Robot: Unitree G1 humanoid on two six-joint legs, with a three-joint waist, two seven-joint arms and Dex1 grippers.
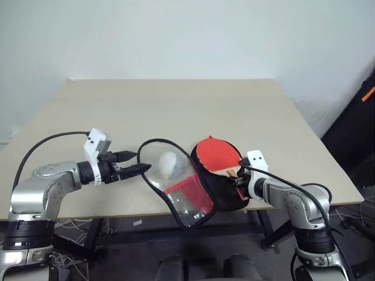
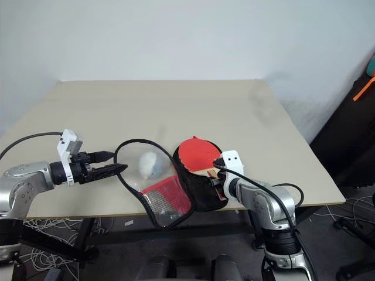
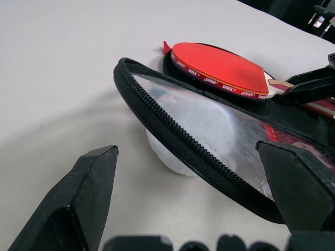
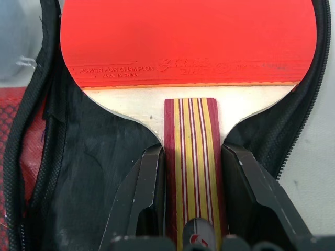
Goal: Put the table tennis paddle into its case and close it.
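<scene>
The table tennis paddle (image 1: 217,154) has a red face and a striped wooden handle (image 4: 191,157). My right gripper (image 1: 238,179) is shut on that handle. The paddle's head lies over the black lining (image 4: 89,157) of the open case (image 1: 224,198), near the table's front edge. The case's clear-window half (image 1: 176,186), edged with a black zip, stands tilted up to the left of the paddle. My left gripper (image 1: 139,163) is open, its fingers (image 3: 89,193) wide apart on either side of the window half's zip rim (image 3: 172,125). A small white ball (image 1: 170,164) shows through the window.
The beige table (image 1: 176,105) stretches back toward a white wall. The case hangs partly over the front edge. Cables (image 1: 76,225) trail on the floor below. Dark gear with an orange strip (image 1: 368,93) stands off the table's right side.
</scene>
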